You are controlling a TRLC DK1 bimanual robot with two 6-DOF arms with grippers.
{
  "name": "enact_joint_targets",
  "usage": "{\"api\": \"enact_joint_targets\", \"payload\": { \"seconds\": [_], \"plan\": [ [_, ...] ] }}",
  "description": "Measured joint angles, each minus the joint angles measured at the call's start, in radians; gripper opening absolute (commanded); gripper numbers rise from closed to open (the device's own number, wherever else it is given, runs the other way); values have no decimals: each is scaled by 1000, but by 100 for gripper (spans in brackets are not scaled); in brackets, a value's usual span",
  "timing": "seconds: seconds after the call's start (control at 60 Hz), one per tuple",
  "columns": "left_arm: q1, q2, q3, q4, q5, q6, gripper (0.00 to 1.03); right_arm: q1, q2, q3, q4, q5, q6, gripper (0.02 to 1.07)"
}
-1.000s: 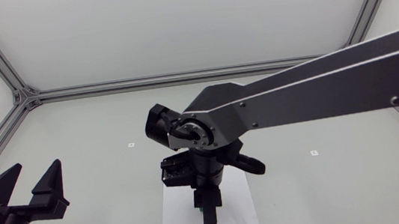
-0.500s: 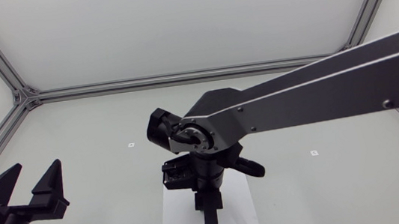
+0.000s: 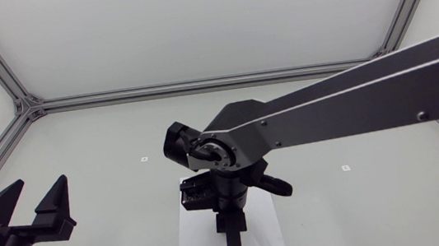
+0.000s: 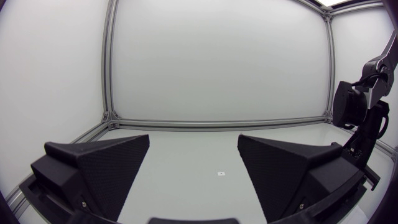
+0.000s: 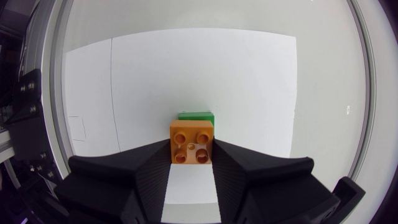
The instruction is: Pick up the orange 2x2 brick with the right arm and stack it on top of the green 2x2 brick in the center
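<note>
Studs on the orange brick [image 5: 192, 143] face up toward our right wrist camera, all four in plain sight. Being square, it has no long axis. Its sides run parallel to the fingers of our right gripper [image 5: 191, 150], which pinch it from two opposite sides. Just ahead of it the green brick [image 5: 196, 116] shows as a narrow strip past the orange brick's far edge, its sides lined up with the orange one's. We cannot tell whether the two touch. Both are over the white sheet [image 5: 249, 81], which lies on the table [image 3: 80, 139] around its middle, toward the near side.

Out on the bare table we see a small left mark [image 3: 145, 159] to the left of the sheet and a small right mark [image 3: 346, 167] to the right of it, both well apart from the bricks.

In the head view our right arm [image 3: 350, 104] comes in from the right and ends at the middle, its wrist pointing down over the sheet. The wrist and gripper hide both bricks there, so only the right wrist view shows them. Our left gripper [image 3: 41, 186] sits at the near left, well apart from the sheet, with its fingers spread wide. The left wrist view looks across the table between those fingers and catches the right arm's wrist at the far right, but not the bricks.
</note>
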Motion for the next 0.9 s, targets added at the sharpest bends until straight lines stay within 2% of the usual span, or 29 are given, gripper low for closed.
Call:
{"api": "enact_joint_targets", "payload": {
  "seconds": [0.9],
  "plan": [
    [0, 0, 0, 0, 0, 0, 99, -7, 39, 37, -10, 0, -11, 8]
  ]
}}
